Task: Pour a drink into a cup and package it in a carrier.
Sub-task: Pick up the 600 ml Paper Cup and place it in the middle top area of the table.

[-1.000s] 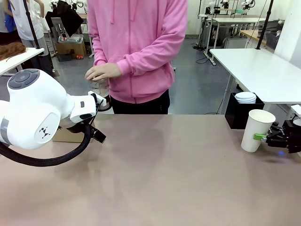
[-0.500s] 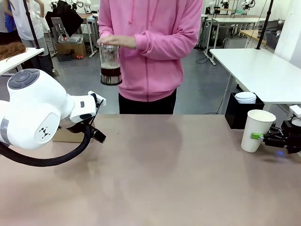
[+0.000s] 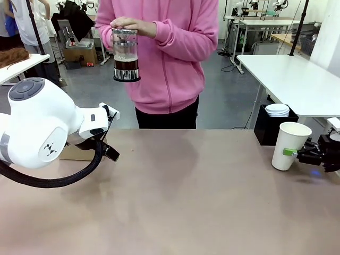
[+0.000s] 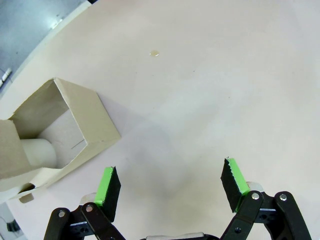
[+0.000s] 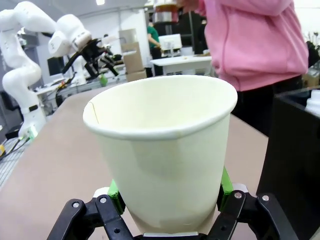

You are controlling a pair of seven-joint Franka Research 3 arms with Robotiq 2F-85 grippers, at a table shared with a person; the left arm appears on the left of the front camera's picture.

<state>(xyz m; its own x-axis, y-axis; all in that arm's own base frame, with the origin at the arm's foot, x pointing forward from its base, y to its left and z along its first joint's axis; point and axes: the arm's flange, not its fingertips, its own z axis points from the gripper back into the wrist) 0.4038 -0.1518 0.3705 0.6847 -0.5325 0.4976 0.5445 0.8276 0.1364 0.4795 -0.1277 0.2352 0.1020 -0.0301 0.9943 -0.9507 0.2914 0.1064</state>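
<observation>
Cup (image 3: 288, 139): open-topped paper, judged light and crushable; clamped below mid-height by right gripper (image 3: 291, 153), at 3 o'clock on the table (image 3: 186, 207). Left gripper (image 4: 170, 182): jaws apart, nothing held.

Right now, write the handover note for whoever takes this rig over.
Left tool: open, empty, over the table beside the brown cardboard carrier.
Right tool: shut on the lidless white tapered paper cup at the table's right end.
The person's hand holds the clear glass press pot of dark brown drink in the air at the far side.
Done: cup gripped.
Left: pour, then put the cup into the carrier.
</observation>
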